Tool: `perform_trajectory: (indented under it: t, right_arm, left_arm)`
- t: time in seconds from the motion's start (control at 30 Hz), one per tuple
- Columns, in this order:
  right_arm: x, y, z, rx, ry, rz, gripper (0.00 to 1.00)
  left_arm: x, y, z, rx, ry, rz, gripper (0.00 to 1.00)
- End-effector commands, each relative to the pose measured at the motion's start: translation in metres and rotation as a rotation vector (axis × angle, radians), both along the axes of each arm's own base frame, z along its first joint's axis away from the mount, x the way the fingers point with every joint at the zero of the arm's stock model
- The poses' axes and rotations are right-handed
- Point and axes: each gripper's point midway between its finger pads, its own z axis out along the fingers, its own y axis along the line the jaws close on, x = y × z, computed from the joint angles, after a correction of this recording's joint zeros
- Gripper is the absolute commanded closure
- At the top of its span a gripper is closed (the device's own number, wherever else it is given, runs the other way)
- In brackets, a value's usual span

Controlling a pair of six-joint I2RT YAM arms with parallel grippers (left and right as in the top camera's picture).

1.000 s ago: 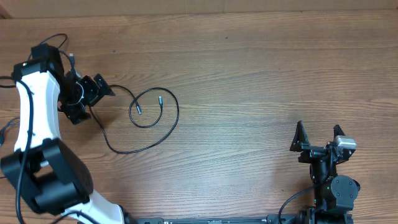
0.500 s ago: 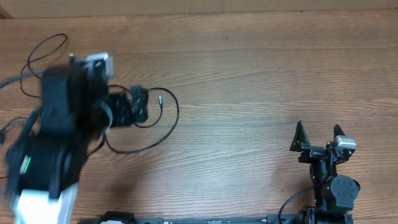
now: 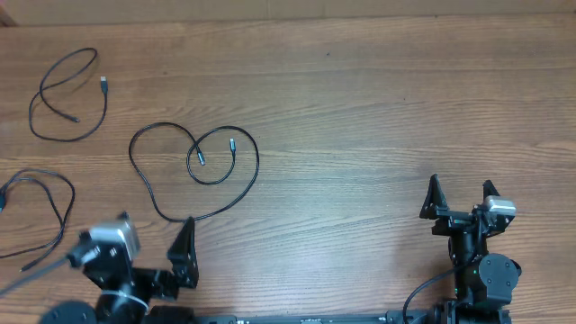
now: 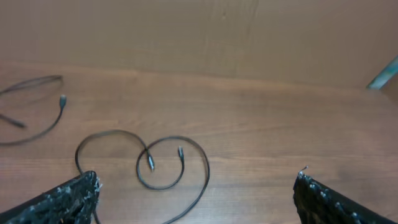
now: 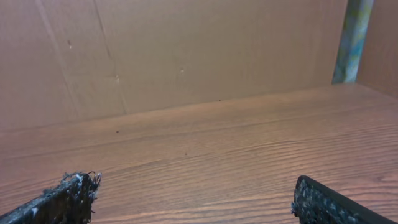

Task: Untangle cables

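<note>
A brown wooden table (image 3: 378, 117) with long wavy lines fills the scene. At its far edge stands a plain brown wall (image 5: 186, 43). A pale greenish pole (image 5: 352, 37) stands far right.

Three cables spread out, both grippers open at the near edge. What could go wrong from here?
1. The middle cable crosses itself in a small loop, so pulling one plug end could cinch it into a knot.
2. Its lower bend lies well below the open left gripper, and a move down may snag it.
3. The left cable runs out of the overhead view and could get dragged unseen.
</note>
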Motion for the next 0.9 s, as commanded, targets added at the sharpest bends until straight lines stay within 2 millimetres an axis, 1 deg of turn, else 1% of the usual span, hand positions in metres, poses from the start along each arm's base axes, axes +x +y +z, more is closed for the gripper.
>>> perform_trajectory:
  t: [0.0, 0.13, 0.3, 0.37, 0.4, 0.43, 0.53, 0.7, 0.77, 0.87]
  right_arm:
    - [0.0, 0.0, -0.001, -0.009, -0.007, -0.003, 0.0]
    - [0.0, 0.0, -0.001, -0.01, -0.007, -0.003, 0.0]
    - [0.0, 0.0, -0.001, -0.01, -0.007, -0.003, 0.0]
    - [0.0, 0.0, -0.001, -0.01, -0.007, -0.003, 0.0]
    - [0.0, 0.0, -0.001, -0.01, -0.007, -0.003, 0.0]
    - [0.0, 0.0, -0.001, -0.01, -0.007, -0.004, 0.0]
    - [0.0, 0.0, -0.001, -0.01, -0.007, -0.003, 0.0]
    - [0.0, 0.0, -0.001, -0.01, -0.007, -0.003, 0.0]
    - [0.0, 0.0, -0.001, -0.01, -0.007, -0.003, 0.0]
    - [0.0, 0.0, -0.001, -0.01, -0.007, -0.004, 0.0]
  left_arm:
    - [0.002, -0.002, -0.031, -0.004, -0.065, -0.009, 0.01]
    - [0.014, -0.004, -0.045, -0.01, -0.135, -0.018, 0.0]
    - [0.038, 0.0, -0.066, -0.001, -0.2, 0.008, 0.0]
    - [0.047, 0.002, -0.078, 0.001, -0.213, 0.022, 0.01]
    - [0.053, 0.004, -0.09, 0.003, -0.219, 0.034, 0.01]
    - [0.057, 0.005, -0.097, 0.004, -0.219, 0.037, 0.01]
    - [0.065, 0.006, -0.113, 0.005, -0.211, 0.043, 0.01]
    - [0.075, 0.022, -0.13, 0.023, -0.208, 0.136, 0.0]
    - [0.08, 0.03, -0.142, 0.032, -0.203, 0.182, 0.01]
    - [0.087, 0.033, -0.154, 0.032, -0.229, 0.2, 0.01]
